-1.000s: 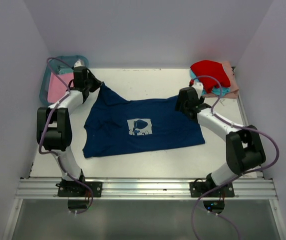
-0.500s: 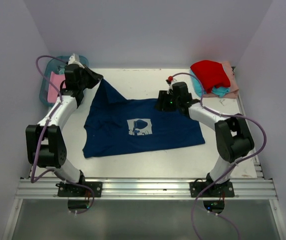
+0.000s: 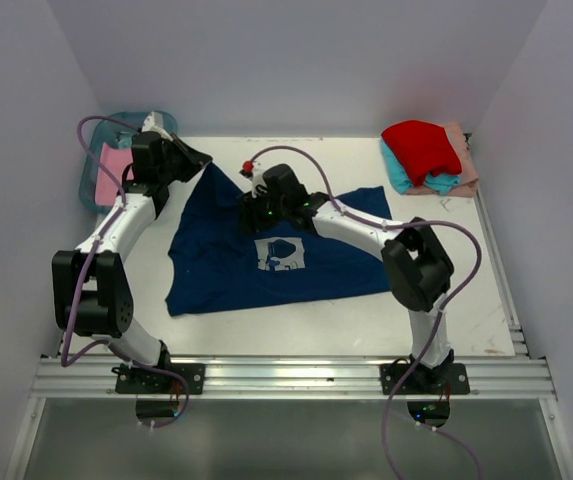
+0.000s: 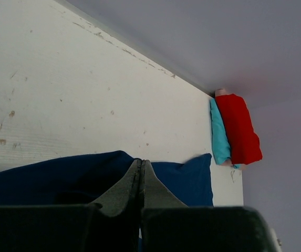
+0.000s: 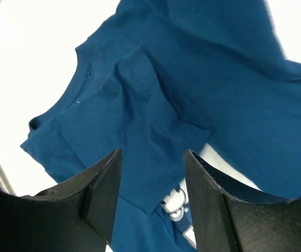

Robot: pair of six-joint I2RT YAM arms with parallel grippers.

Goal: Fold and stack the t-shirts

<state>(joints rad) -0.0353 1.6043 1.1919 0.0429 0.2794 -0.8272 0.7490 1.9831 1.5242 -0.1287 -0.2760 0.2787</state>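
Observation:
A navy blue t-shirt (image 3: 221,262) with a pale square print (image 3: 280,254) lies spread across the table (image 3: 296,160). Its far left corner is drawn up to my left gripper (image 3: 194,157), which is shut on that cloth. In the left wrist view the fingers (image 4: 141,161) are pressed together with navy cloth (image 4: 184,178) around them. My right gripper (image 3: 256,210) hovers open over the shirt's upper middle. In the right wrist view it (image 5: 153,155) has only the shirt (image 5: 139,105) below and nothing between its fingers.
Folded red (image 3: 422,148), teal (image 3: 398,172) and peach (image 3: 463,160) t-shirts are piled at the back right corner, red on top. A teal plastic bin (image 3: 94,170) at the back left holds a pink t-shirt (image 3: 114,175). White walls close in three sides.
My right arm has swung left from the shirt's right sleeve to its upper middle, and its jaws have narrowed somewhat. The left gripper rose well up with the corner, then held still.

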